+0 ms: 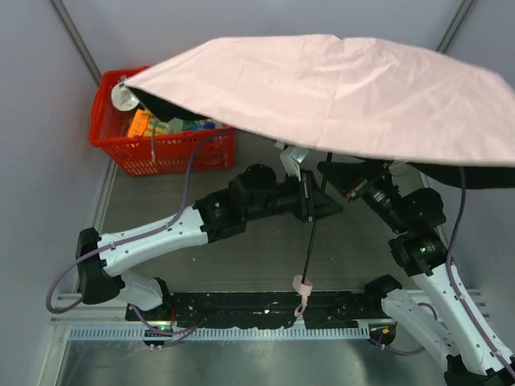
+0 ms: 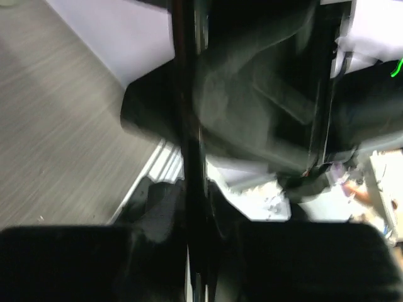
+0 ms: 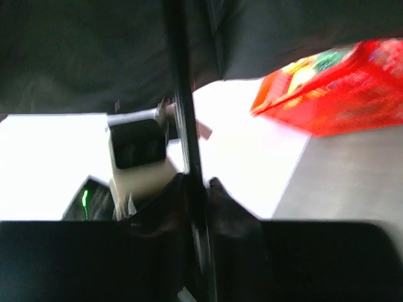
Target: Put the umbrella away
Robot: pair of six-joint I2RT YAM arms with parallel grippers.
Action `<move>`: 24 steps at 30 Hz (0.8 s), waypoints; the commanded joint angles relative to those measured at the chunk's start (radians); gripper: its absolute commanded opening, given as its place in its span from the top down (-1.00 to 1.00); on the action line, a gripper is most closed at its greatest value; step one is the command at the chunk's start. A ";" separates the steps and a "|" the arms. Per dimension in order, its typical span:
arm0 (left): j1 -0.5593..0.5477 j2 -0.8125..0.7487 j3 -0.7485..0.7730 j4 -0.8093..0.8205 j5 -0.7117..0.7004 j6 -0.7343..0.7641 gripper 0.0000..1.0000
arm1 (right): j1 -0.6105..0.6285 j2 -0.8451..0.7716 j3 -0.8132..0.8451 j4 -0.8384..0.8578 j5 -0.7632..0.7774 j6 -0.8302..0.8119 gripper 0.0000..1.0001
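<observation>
Umbrella [image 1: 338, 88] open, canopy spread above both claws.
Shaft [image 1: 308, 245] sits clamped in left claw [image 1: 308, 201] and in right claw [image 1: 328, 178] just beyond it, nearer the canopy; handle [image 1: 302, 283] hangs below both. Risk: uneven pulls from the two claws could bend the thin shaft, or swing the canopy edge into the red basket [image 1: 121, 145] left of them.

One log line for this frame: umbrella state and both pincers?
umbrella: open, not yet folded | left pincer: shut on shaft | right pincer: around shaft, grip unclear | basket: back left
</observation>
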 commanded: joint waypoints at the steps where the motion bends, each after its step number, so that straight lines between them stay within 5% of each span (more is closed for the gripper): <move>1: 0.066 0.034 0.173 0.291 -0.044 -0.099 1.00 | 0.044 -0.061 -0.231 0.229 -0.210 0.215 0.99; 4: 0.070 0.049 0.171 0.275 -0.033 -0.115 1.00 | 0.051 -0.061 -0.181 0.156 -0.203 0.151 0.99; 8: 0.073 0.014 0.087 0.320 -0.036 -0.151 1.00 | 0.049 -0.065 0.018 -0.154 -0.027 -0.101 0.98; 9: 0.070 0.002 0.058 0.346 -0.036 -0.163 1.00 | 0.049 -0.062 0.051 -0.168 -0.002 -0.109 0.85; 10: 0.072 -0.008 0.038 0.366 -0.030 -0.172 1.00 | 0.050 -0.041 0.063 -0.166 0.038 -0.106 0.26; 12: 0.072 -0.017 0.013 0.378 -0.015 -0.186 1.00 | 0.049 0.013 0.106 -0.120 0.046 -0.086 -0.21; 14: 0.072 -0.025 -0.002 0.380 0.005 -0.192 1.00 | 0.046 0.065 0.155 -0.116 0.090 -0.057 -0.35; 24: 0.072 -0.077 -0.063 0.380 0.018 -0.194 1.00 | -0.014 0.287 0.356 -0.082 0.129 -0.034 -0.50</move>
